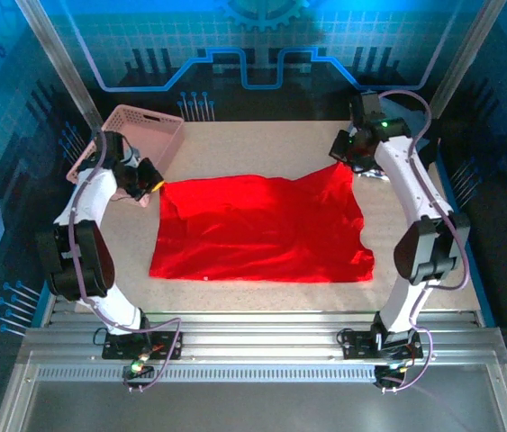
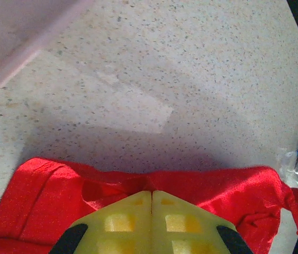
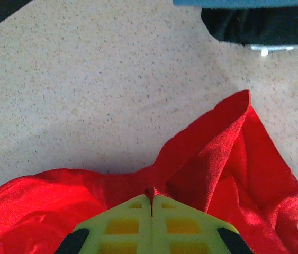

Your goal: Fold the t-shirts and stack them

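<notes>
A bright red t-shirt [image 1: 262, 229] lies spread across the middle of the table, with its two far corners pulled up. My left gripper [image 1: 156, 184] is at the far left corner. Its yellow jaws [image 2: 152, 193] are shut, with red cloth [image 2: 48, 196] bunched at their tip. At the far right corner my right gripper [image 1: 341, 162] is shut [image 3: 152, 197], and a small fold of the red cloth [image 3: 228, 153] is pinched between its tips. A dark shirt [image 3: 265, 24] lies beyond it under a grey-blue one [image 3: 244, 2].
A pink mesh basket [image 1: 140, 135] stands at the back left, just behind my left arm; its wall [image 2: 11, 42] is close to the left gripper. Bare speckled tabletop [image 1: 262, 148] runs behind the shirt. The table's metal rail [image 1: 253, 342] is at the front.
</notes>
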{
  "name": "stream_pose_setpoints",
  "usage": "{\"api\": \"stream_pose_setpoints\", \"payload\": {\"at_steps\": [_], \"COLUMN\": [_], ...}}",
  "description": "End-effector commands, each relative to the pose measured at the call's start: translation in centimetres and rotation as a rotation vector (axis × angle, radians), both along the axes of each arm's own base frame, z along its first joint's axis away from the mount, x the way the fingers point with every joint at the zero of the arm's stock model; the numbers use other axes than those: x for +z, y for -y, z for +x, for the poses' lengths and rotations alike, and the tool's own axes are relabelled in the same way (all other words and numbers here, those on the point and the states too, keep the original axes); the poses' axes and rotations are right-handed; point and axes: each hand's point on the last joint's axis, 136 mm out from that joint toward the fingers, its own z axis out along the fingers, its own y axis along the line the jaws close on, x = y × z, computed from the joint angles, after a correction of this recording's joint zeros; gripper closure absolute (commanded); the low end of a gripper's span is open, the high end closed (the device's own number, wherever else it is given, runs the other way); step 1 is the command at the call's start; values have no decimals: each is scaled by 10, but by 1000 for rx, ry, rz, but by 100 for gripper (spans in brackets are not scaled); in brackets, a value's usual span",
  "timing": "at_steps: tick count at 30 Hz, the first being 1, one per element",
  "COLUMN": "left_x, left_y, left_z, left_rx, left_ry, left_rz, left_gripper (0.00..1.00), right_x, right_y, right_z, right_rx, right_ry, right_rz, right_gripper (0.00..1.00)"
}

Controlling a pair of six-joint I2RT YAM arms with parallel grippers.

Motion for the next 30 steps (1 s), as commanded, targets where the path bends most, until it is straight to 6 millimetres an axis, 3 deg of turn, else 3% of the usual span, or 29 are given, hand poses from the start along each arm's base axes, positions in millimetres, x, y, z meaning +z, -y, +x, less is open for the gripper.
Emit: {"api": "stream_pose_setpoints", "payload": {"at_steps": [1, 19, 30], "left_x": [20, 8, -3], "left_y": [6, 1, -8], "left_z": [0, -20, -43], "left_rx": [-65, -121, -103], "left_ry": [87, 55, 19], "left_rz": [-7, 43, 51], "left_gripper": [100, 100, 100], "right_x": [-1, -19, -35], "right_y": [1, -1, -2], "right_z": [-21, -110, -148], "right_rx": [-17, -88, -112], "right_ry": [-27, -123, -179], "right_rz": [22, 103, 116], "right_gripper": [100, 100, 100]}}
